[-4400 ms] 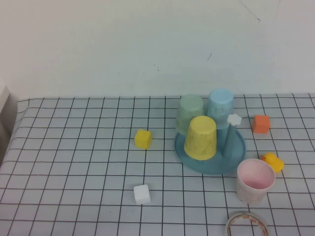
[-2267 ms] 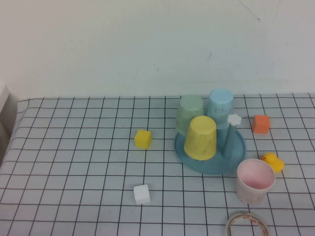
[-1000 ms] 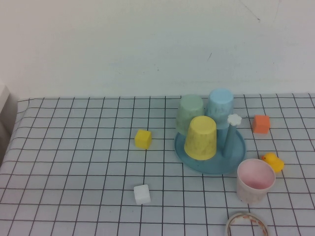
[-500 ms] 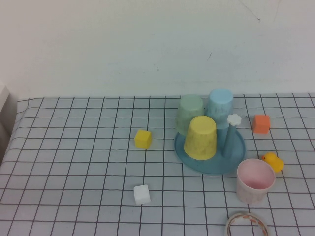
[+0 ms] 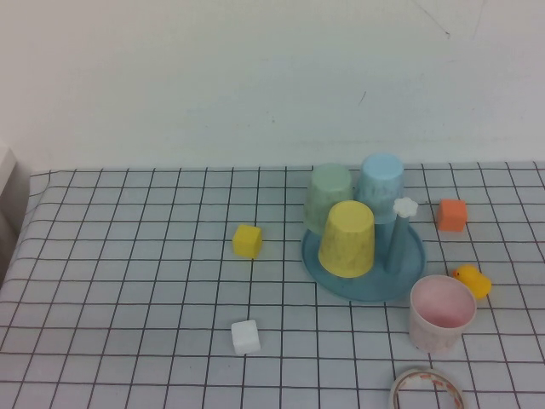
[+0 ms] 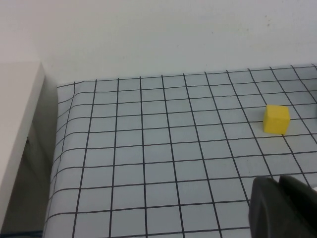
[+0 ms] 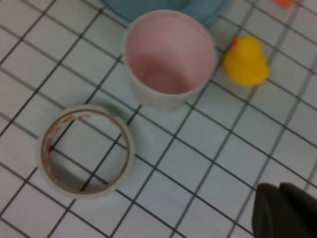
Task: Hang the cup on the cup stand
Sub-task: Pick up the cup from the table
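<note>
Both pincers closed, empty: left pincer (image 6: 280, 206) over open grid, right pincer (image 7: 282, 210) near cup (image 5: 442, 313), beside cup stand (image 5: 364, 284).

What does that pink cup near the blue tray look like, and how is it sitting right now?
The pink cup is pale pink, faintly speckled, tapered and handleless, plastic by its look. It stands upright, mouth up and empty, on the checked cloth just in front of the cup stand, not on a peg. A yellow duck sits beside it and a tape ring lies nearer the robot. Nothing grips it: the right end effector is shut over the cloth nearby.
</note>
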Robot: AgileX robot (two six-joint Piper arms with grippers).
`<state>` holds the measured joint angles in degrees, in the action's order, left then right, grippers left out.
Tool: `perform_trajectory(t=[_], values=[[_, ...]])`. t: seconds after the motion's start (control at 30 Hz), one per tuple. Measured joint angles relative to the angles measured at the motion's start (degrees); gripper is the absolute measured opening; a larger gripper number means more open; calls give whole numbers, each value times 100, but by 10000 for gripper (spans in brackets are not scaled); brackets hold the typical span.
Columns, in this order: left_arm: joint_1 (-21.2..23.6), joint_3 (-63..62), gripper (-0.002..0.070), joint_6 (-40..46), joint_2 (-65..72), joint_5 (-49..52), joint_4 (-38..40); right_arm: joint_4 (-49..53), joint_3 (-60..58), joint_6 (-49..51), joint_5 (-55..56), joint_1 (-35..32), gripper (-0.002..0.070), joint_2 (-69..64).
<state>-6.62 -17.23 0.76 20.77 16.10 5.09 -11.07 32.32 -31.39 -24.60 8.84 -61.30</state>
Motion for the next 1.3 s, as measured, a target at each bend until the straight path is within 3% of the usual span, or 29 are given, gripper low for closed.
perform_trajectory(t=[0.23,0.3,0.53,0.77,0.93,1.03,1.13,1.17,1.3], values=[[0,0,-1,0,0,12,9,-1009,989,-1440,-439,26,15,-1577],[0,0,-1,0,0,12,22,-1259,1321,-1759,-524,51,55,-1972],[0,0,-1,0,0,12,22,-1792,2142,-2390,-540,62,317,-3289],[0,0,-1,0,0,1,35,-1934,2568,-2470,-471,62,369,-4312],[0,0,-1,0,0,1,47,-2049,2834,-2470,-435,62,360,-4775],[0,0,-1,0,0,1,47,-2098,2897,-2470,-435,62,319,-4889],[0,0,-1,0,0,1,47,-2127,2897,-2470,-435,62,249,-4926],[0,0,-1,0,0,1,47,-2139,2897,-2470,-404,62,185,-4926],[0,0,-1,0,0,1,74,-2139,2897,-2470,-306,62,54,-4926]])
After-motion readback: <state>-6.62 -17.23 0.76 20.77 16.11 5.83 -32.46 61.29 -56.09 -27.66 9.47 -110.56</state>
